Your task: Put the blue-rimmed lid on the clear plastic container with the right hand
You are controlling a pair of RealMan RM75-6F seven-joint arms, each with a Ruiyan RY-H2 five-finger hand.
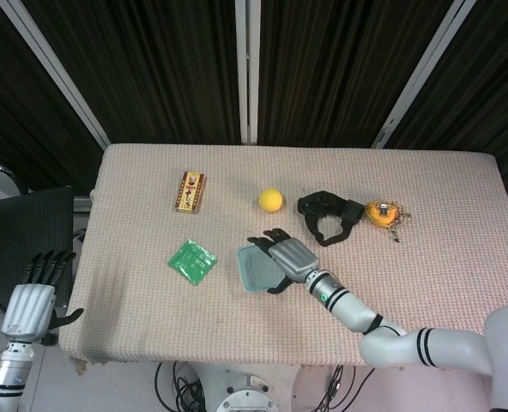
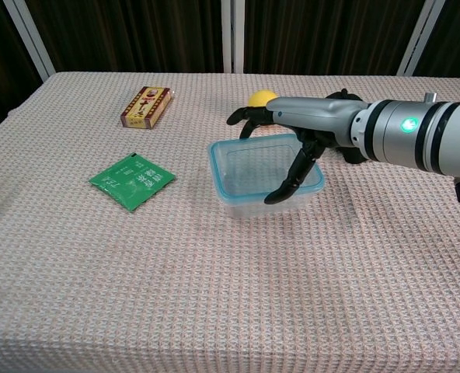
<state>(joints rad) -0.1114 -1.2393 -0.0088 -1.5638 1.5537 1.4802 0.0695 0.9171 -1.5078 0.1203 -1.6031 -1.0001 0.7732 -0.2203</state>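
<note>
The clear plastic container [image 2: 245, 203] stands mid-table with the blue-rimmed lid [image 2: 215, 168] lying flat on top of it; in the head view the lid [image 1: 252, 269] shows beside the hand. My right hand [image 2: 301, 127] hovers over the lid's right half, fingers spread and raised above the far rim, thumb tip down at the near right corner. It holds nothing. In the head view this right hand [image 1: 289, 256] covers the container's right side. My left hand [image 1: 33, 305] hangs off the table at the lower left, fingers apart and empty.
A green packet [image 2: 131, 180] lies left of the container and a small red-and-gold box [image 2: 147, 106] sits further back. A yellow ball [image 1: 270, 200], a black strap [image 1: 329, 213] and an orange object [image 1: 380, 212] lie behind the right hand.
</note>
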